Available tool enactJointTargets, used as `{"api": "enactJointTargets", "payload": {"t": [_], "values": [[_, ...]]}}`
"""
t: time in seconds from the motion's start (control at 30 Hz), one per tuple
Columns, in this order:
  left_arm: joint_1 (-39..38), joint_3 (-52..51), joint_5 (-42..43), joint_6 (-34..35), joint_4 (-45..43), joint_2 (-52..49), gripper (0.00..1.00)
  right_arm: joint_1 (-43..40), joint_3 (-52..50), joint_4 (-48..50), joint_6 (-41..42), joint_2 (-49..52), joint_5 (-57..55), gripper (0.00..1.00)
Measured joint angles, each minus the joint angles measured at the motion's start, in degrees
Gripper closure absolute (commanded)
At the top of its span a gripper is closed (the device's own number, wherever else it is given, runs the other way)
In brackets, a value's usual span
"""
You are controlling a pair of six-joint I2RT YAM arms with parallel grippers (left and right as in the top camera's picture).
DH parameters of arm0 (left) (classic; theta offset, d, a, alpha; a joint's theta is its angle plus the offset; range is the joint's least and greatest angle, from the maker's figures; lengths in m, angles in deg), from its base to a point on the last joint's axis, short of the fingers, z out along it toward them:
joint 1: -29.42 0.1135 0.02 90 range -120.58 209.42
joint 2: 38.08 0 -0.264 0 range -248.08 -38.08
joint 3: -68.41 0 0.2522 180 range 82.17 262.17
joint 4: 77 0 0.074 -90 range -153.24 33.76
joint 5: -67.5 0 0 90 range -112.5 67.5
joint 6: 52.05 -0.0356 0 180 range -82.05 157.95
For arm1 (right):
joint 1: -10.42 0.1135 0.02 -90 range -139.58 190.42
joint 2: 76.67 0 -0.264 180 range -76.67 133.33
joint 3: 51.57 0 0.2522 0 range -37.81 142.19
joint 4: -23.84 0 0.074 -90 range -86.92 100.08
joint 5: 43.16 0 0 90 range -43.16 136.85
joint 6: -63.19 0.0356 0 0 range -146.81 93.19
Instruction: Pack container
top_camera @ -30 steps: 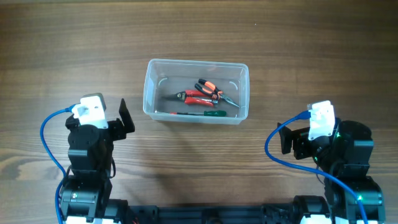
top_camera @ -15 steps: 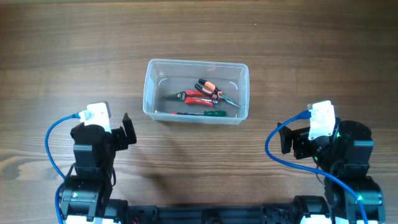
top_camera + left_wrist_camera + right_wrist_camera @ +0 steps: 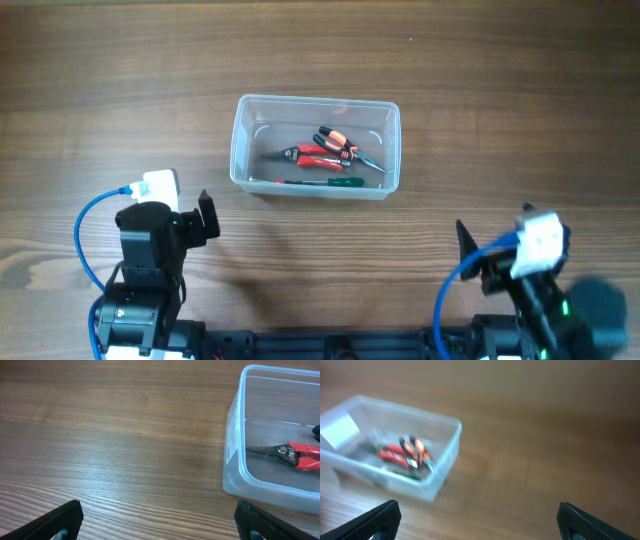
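Note:
The clear plastic container (image 3: 244,150) stands on the wooden table at centre. Inside lie red-handled pliers (image 3: 312,156), orange-and-black pliers (image 3: 336,141) and a green-handled screwdriver (image 3: 318,183). It also shows at the right of the left wrist view (image 3: 235,460) and at the left of the blurred right wrist view (image 3: 447,455). My left gripper (image 3: 206,220) is open and empty, down-left of the container. My right gripper (image 3: 466,248) is open and empty, down-right of it, near the front edge.
A blue cable (image 3: 88,235) loops off the left arm and another (image 3: 455,285) off the right arm. Bare wooden table (image 3: 450,80) lies all round the container.
The left arm drew back a little toward the front edge. The right arm pulled back and up sharply in the last half second, and its view is blurred.

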Motion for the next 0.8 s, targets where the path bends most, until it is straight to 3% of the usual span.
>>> {"api": "enactJointTargets", "payload": {"t": [0.1,0.2,0.33,0.53,0.67,0.8], "values": [[0.00,-0.04,0.00,0.00,0.07,0.00,0.00,0.00,-0.87,5.57,-0.92,-8.48,0.63,0.00],[0.00,-0.04,0.02,0.02,0.07,0.00,0.00,0.81,-4.48,17.09,-4.63,-10.64,1.18,0.00],[0.00,-0.04,0.00,0.02,0.11,0.00,0.00,2.82,-19.17,39.52,-11.76,-10.03,1.29,0.00],[0.00,-0.07,0.00,0.00,0.07,0.00,0.00,3.65,-36.81,57.81,-16.63,-9.90,1.27,0.00],[0.00,-0.07,0.00,0.00,0.07,0.00,0.00,3.67,-39.45,55.06,-17.35,-10.10,0.55,0.00],[0.00,-0.07,0.00,0.00,0.07,0.00,0.00,3.65,-39.43,52.59,-11.13,-10.34,-3.61,0.00]]}}
